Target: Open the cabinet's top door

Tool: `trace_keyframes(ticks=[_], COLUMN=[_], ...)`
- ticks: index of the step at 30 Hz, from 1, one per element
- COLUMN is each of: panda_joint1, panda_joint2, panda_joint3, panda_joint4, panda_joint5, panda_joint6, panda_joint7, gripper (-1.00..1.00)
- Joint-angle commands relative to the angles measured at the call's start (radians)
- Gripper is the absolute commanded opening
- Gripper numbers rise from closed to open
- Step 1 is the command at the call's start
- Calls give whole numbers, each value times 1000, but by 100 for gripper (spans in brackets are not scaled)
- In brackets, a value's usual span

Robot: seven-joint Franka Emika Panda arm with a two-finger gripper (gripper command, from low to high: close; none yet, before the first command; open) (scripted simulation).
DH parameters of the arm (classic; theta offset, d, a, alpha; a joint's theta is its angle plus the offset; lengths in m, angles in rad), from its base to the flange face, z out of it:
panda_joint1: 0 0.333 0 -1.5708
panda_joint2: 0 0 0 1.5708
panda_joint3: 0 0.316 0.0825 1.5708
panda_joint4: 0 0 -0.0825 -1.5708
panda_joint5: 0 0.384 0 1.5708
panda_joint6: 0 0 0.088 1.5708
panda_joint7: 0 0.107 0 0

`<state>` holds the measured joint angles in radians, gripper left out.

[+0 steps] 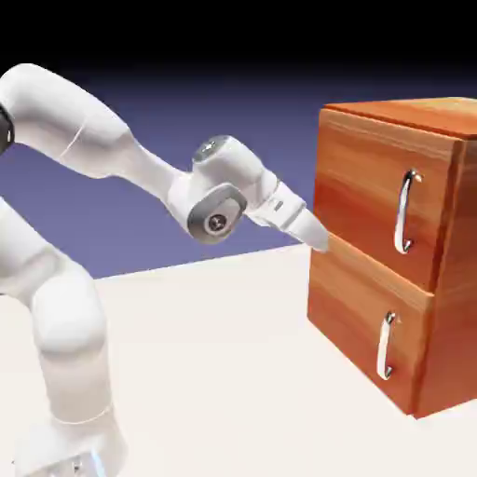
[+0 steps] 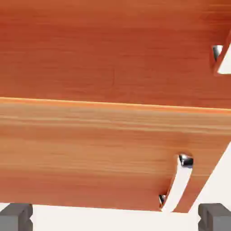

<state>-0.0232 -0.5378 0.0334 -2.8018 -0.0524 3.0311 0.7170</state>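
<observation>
Here a white robot arm reaches at a downward slant toward a reddish-brown wooden cabinet (image 1: 373,186) standing on a pale table (image 1: 205,373). The gripper (image 1: 317,238) points at the cabinet's near front edge, about where the two stacked panels meet, and looks close to the wood; whether it touches cannot be told. Its fingers (image 2: 17,215) are spread wide, with nothing between them. The top door (image 1: 359,191) is the upper panel and looks shut. Its curved silver handle (image 1: 404,212) stands upright toward the far side of the panel, apart from the gripper. A similar lower handle (image 1: 385,346) belongs to the lower panel and should be left alone. To do this step well, I judge the hand should rise slightly, move across to the upper handle, and keep its fingers apart until they straddle the bar
</observation>
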Motion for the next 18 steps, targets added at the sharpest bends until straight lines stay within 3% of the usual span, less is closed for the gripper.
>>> trace_keyframes(ticks=[1,18], panda_joint1=[-29,-525], panda_joint2=[27,480], panda_joint3=[28,499], panda_joint4=[7,122], panda_joint5=[-44,-783], panda_joint6=[-5,-88], panda_joint7=[-20,-358], gripper=[100,100])
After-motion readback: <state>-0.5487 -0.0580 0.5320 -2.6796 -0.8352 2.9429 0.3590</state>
